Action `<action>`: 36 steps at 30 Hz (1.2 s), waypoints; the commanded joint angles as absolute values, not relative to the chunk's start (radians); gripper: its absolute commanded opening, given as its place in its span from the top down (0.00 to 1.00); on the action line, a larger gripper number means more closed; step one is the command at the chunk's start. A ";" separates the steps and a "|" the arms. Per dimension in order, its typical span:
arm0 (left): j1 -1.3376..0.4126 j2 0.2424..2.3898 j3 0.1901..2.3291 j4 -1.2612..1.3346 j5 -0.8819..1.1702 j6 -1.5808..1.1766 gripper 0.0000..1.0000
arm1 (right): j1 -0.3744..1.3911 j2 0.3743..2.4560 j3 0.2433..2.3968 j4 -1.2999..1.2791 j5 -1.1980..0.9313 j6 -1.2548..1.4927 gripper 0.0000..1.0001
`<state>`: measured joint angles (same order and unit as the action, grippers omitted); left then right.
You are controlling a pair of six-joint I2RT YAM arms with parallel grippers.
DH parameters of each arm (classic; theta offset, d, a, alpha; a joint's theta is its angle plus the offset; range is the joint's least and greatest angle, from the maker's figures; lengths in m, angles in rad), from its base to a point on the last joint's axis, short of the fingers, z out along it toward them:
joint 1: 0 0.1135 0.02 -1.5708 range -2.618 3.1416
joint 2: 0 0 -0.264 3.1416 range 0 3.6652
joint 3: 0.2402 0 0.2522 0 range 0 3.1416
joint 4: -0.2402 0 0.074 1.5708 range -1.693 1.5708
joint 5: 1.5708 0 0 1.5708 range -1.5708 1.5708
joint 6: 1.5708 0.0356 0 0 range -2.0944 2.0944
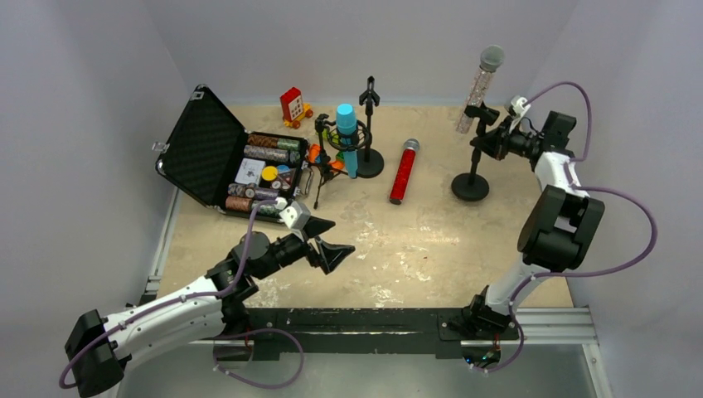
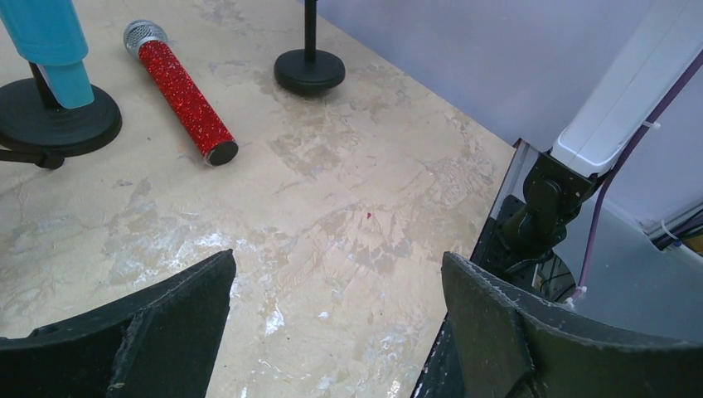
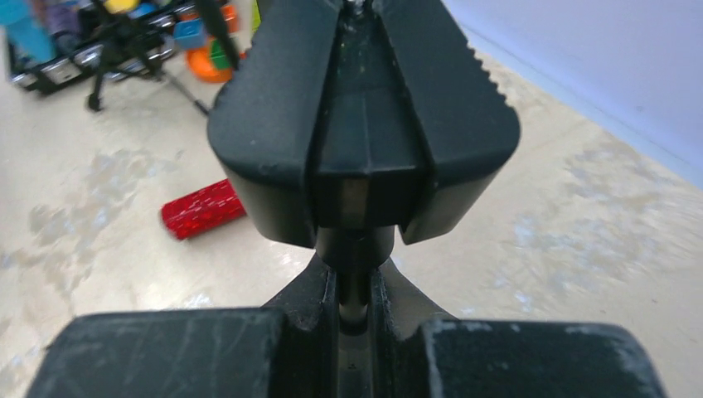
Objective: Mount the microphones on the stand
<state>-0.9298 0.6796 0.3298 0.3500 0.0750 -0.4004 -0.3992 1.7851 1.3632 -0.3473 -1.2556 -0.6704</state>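
Right wrist: pincer (image 3: 355, 286) tight around stand (image 3: 365, 124)

White links (image 1: 166, 319), black joints (image 1: 557, 224), purple cables (image 1: 654, 225), black left claw (image 1: 344, 235)

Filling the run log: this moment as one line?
left gripper open | right gripper shut on right stand | pink microphone mounted | blue microphone mounted | red microphone lying loose

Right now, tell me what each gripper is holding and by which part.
Left gripper is open and holds nothing. Right gripper is shut on the right microphone stand, at its black pole, below the clip that holds the silvery-pink microphone.
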 commanded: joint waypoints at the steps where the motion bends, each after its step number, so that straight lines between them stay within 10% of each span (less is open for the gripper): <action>1: -0.926 0.670 0.362 0.393 0.075 -0.390 0.03 | -0.392 1.708 1.291 0.419 -1.078 -0.130 1.00; 9: -0.927 0.648 0.359 0.359 0.073 -0.388 0.03 | -0.362 1.730 1.231 0.721 -0.824 0.072 1.00; 36: -0.927 0.609 0.357 0.289 0.114 -0.400 0.03 | -0.397 1.706 1.232 0.292 -0.937 -0.170 0.64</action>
<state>-0.9298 0.6415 0.3298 0.2943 0.0879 -0.4011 -0.3698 1.7809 1.2133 0.3454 -0.8936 -0.1387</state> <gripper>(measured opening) 0.974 0.325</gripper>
